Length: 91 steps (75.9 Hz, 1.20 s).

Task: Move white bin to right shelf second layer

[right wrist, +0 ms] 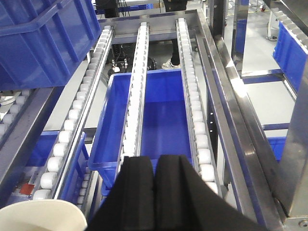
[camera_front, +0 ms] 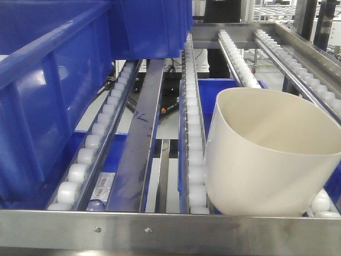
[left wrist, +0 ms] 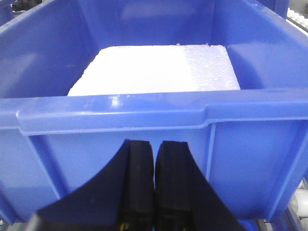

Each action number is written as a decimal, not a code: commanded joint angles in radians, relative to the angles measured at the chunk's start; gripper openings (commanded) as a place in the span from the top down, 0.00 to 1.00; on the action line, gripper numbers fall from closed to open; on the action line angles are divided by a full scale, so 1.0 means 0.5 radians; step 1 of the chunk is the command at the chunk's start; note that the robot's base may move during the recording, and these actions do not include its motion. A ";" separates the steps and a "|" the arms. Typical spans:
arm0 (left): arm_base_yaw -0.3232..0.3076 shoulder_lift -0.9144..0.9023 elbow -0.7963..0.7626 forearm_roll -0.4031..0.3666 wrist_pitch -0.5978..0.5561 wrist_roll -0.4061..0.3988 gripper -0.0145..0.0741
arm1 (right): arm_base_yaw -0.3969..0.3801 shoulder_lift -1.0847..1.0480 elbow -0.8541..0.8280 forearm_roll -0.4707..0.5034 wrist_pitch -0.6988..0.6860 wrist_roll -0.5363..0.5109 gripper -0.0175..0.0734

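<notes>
The white bin (right wrist: 41, 215) sits low-left of the right end effector (right wrist: 154, 192), which is nearer and clenched empty; the left end effector (left wrist: 154, 183), also clenched, faces a blue crate (left wrist: 159, 120).

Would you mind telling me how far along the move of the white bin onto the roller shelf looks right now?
Mostly done, it seems: the white bin sits on the roller shelf level, just behind its steel front lip. Nothing is in hand: the right end effector is shut on nothing, with the bin's rim at the bottom left of its view, and the left end effector is shut, facing a blue crate. Probably only confirming placement is left.
</notes>
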 commanded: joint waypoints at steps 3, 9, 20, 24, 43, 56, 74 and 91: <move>-0.005 -0.028 0.074 0.000 -0.175 -0.011 0.74 | -0.052 -0.134 -0.004 0.000 -0.166 -0.003 0.75; -0.005 -0.028 0.074 0.000 -0.175 -0.011 0.74 | -0.118 -0.281 0.115 0.000 -0.174 -0.003 0.75; -0.005 -0.028 0.074 0.000 -0.175 -0.011 0.74 | -0.191 -0.556 0.418 0.000 -0.228 -0.003 0.75; -0.005 -0.028 0.074 0.000 -0.175 -0.011 0.74 | -0.191 -0.643 0.547 0.000 -0.258 -0.003 0.75; -0.005 -0.028 0.074 0.000 -0.175 -0.011 0.74 | -0.191 -0.906 0.976 0.000 -0.512 -0.003 0.75; -0.005 -0.028 0.074 0.000 -0.175 -0.011 0.74 | -0.191 -1.006 1.004 0.000 -0.508 -0.003 0.75; -0.005 -0.028 0.074 0.000 -0.175 -0.011 0.74 | -0.191 -1.054 1.004 0.000 -0.536 -0.003 0.75; -0.005 -0.028 0.074 0.000 -0.175 -0.011 0.74 | -0.191 -1.052 1.004 0.000 -0.535 -0.003 0.75</move>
